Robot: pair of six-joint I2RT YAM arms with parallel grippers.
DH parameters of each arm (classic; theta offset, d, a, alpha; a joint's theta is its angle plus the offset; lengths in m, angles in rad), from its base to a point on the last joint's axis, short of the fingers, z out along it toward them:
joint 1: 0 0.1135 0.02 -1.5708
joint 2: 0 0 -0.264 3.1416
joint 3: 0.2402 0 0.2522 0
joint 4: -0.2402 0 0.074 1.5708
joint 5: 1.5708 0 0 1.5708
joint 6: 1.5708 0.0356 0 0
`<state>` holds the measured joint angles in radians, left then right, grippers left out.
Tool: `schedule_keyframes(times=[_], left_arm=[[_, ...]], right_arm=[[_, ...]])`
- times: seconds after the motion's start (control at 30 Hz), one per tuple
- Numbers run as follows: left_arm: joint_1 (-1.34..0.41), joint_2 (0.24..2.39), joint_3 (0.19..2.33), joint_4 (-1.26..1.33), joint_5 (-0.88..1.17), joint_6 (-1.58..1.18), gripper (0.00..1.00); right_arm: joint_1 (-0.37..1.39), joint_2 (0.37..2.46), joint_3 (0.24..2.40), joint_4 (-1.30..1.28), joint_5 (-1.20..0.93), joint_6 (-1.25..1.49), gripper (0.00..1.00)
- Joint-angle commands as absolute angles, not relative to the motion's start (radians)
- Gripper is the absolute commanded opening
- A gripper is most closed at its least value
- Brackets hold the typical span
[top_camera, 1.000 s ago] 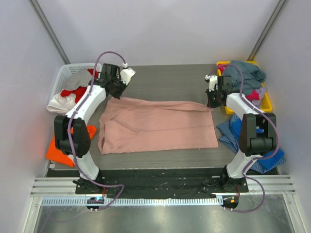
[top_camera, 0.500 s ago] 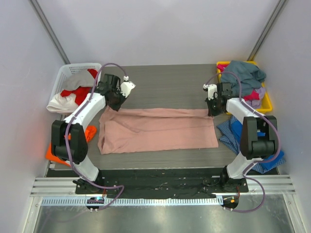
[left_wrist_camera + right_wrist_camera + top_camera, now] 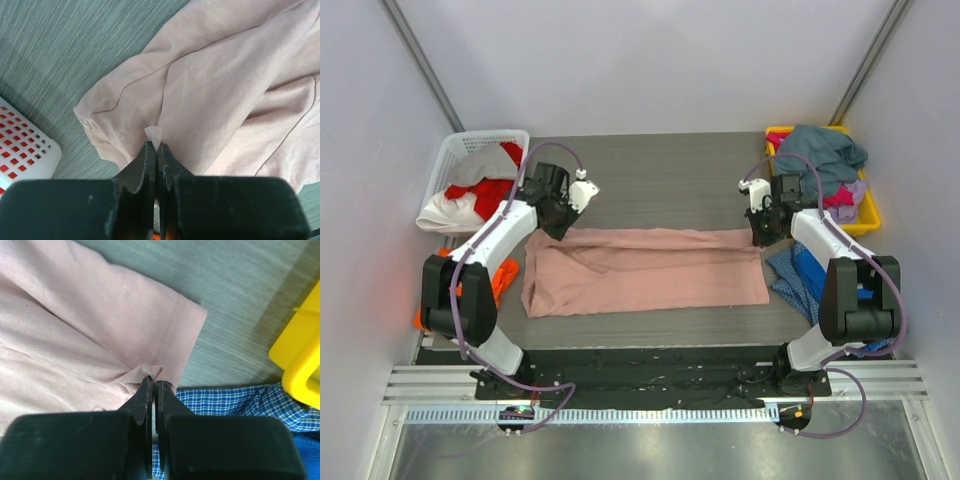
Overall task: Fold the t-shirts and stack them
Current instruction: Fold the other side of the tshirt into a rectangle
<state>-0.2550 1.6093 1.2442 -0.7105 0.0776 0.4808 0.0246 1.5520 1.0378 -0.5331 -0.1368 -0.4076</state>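
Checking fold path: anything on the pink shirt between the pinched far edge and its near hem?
Nothing visible. Left gripper and right gripper are shut on far corners of the pink shirt; its near half is bare. The blue checked cloth lies beside its right end.

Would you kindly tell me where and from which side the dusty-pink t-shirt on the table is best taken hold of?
At the two ends of its far long edge, from above. The pink t-shirt lies flat and wide, so one pinch would let it sag; the left gripper and right gripper are shut on those ends, likely the right hold.
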Motion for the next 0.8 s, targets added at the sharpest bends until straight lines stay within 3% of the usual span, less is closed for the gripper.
schedule_keyframes(times=[0.0,0.77], left_arm=[[-0.258,1.543,1.227,-0.724,0.049,0.503,0.0],[-0.262,1.467,1.118,-0.742,0.025,0.529,0.0]], right_arm=[[0.031,1.513,1.011,-0.549,-0.13,-0.436,0.01],[0.066,1.494,0.966,-0.56,-0.1,-0.449,0.04]])
